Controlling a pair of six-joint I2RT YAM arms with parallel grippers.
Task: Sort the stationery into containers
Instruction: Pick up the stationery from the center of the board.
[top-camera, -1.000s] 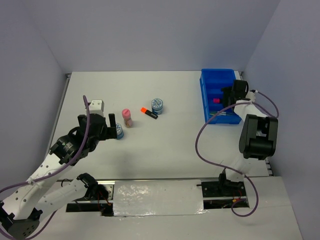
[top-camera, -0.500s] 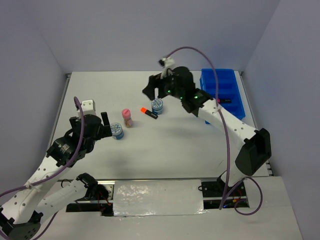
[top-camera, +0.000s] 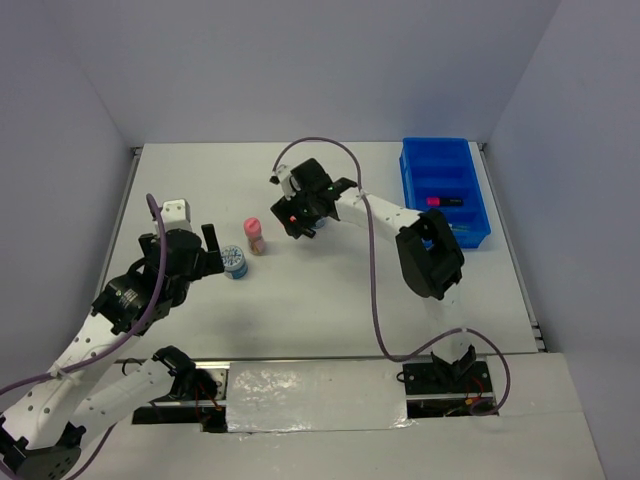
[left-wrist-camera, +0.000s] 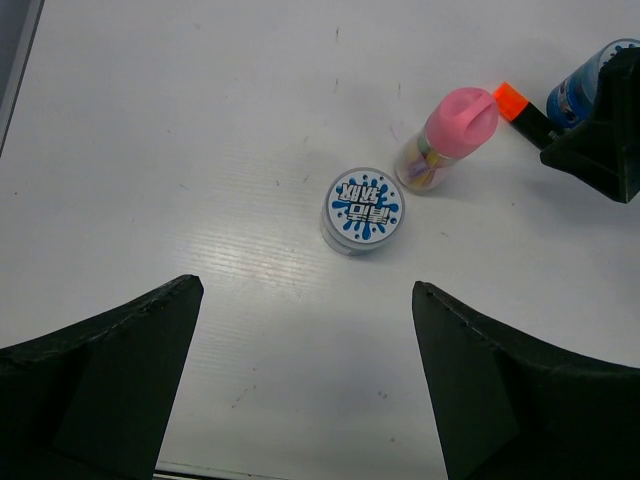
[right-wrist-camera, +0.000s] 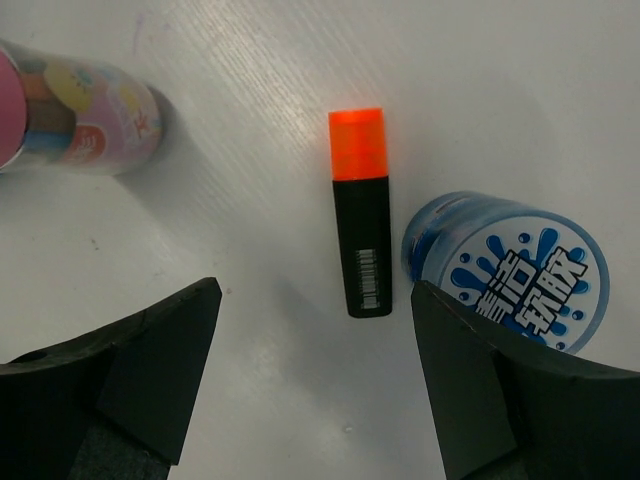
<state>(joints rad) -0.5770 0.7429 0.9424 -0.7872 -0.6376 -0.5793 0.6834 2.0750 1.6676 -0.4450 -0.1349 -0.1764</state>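
An orange-capped black highlighter (right-wrist-camera: 361, 225) lies flat on the table, just ahead of my open right gripper (right-wrist-camera: 315, 290), with nothing between its fingers. A blue-white tub (right-wrist-camera: 510, 270) stands just ahead of the right finger, and a pink bottle (right-wrist-camera: 80, 115) stands at the far left. In the top view the right gripper (top-camera: 300, 220) hides that highlighter and tub. My left gripper (left-wrist-camera: 305, 290) is wide open, short of another blue-white tub (left-wrist-camera: 364, 210); the pink bottle (left-wrist-camera: 450, 135) stands behind it. The blue tray (top-camera: 470, 215) holds a pink-capped highlighter (top-camera: 433, 201).
The right arm's cable (top-camera: 375, 270) loops over the table's middle. The right gripper's dark body (left-wrist-camera: 600, 150) shows at the right edge of the left wrist view, close to the pink bottle. Grey walls close in the table on three sides.
My right arm has swung from the blue tray to the table's middle, above the orange highlighter, and its jaws have opened wider. The left arm has barely moved.
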